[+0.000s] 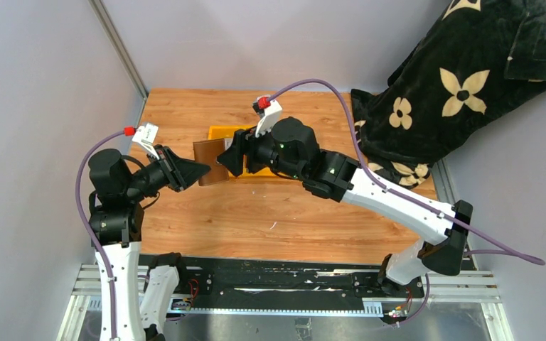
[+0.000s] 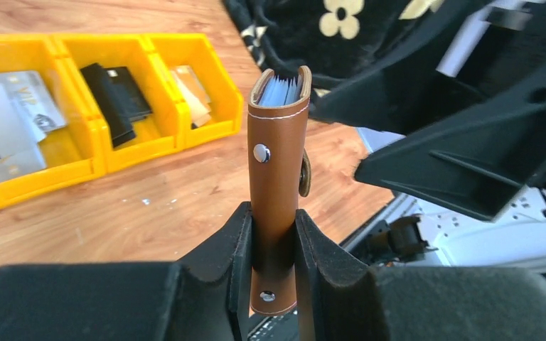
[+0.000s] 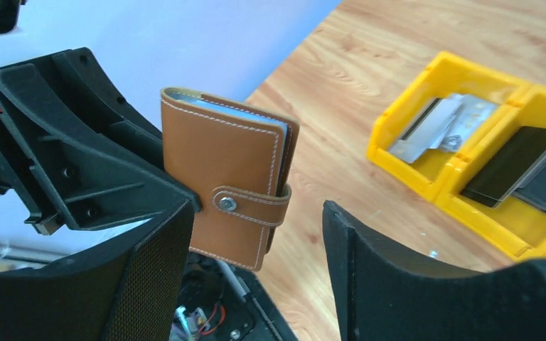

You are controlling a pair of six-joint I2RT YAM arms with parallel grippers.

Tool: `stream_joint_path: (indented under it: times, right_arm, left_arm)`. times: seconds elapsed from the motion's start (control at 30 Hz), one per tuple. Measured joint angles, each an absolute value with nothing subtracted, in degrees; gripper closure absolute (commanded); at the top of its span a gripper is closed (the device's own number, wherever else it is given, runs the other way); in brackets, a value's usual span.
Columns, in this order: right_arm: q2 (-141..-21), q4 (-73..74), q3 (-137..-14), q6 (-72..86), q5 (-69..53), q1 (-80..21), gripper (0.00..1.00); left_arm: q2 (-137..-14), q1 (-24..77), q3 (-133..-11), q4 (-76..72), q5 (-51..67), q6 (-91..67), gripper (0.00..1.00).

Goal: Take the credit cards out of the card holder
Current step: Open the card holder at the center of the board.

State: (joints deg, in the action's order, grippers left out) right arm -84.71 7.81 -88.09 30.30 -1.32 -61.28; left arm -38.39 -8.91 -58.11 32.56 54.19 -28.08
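The card holder point(image 2: 277, 170) is brown leather and folded shut, its tab point(image 3: 252, 202) snapped across the open edge. It is held off the table, with my left gripper point(image 2: 276, 241) shut on its lower end. Pale edges of credit cards point(image 2: 282, 89) show inside its top. In the top view the card holder point(image 1: 207, 156) hangs between my left gripper point(image 1: 200, 170) and my right gripper point(image 1: 229, 158). My right gripper point(image 3: 256, 213) is open; the card holder point(image 3: 220, 170) sits by its left finger point(image 3: 149, 284), well apart from the right finger point(image 3: 377, 270).
A row of yellow bins point(image 2: 124, 153) stands on the wooden table and holds silver cards point(image 2: 7, 114), black cards point(image 2: 114, 99) and tan cards point(image 2: 188, 89). The same bins point(image 3: 405, 170) lie to the right in the right wrist view. A black flowered cloth point(image 1: 469, 78) is heaped at the back right.
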Motion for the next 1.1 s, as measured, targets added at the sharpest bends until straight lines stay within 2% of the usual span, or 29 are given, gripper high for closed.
stream_joint_path:
  times: [0.13, 0.33, 0.57, 0.87, 1.1]
  right_arm:
    - [-86.06, 13.08, -92.97, 27.00, 10.96, -65.54, 0.36]
    - [-91.18, 17.47, -98.87, 24.34, 20.62, -69.38, 0.39]
    - [-96.71, 20.56, -103.70, 23.31, 23.40, -72.01, 0.42]
    - [-100.42, 22.72, -109.14, 22.24, 27.79, -72.38, 0.61]
    - [-102.48, 23.97, -110.96, 21.32, 31.31, -73.10, 0.67]
  left_arm:
    - [-38.61, -8.91, -58.17, 34.30, 51.07, -25.65, 1.00]
    - [-38.48, -8.91, -58.19, 35.55, 48.14, -24.23, 1.00]
    - [-38.24, -8.93, -58.17, 36.16, 46.83, -23.59, 1.00]
    - [-38.06, -8.91, -58.19, 36.23, 46.37, -23.14, 1.00]
    - [-38.41, -8.93, -58.19, 36.73, 45.82, -23.14, 1.00]
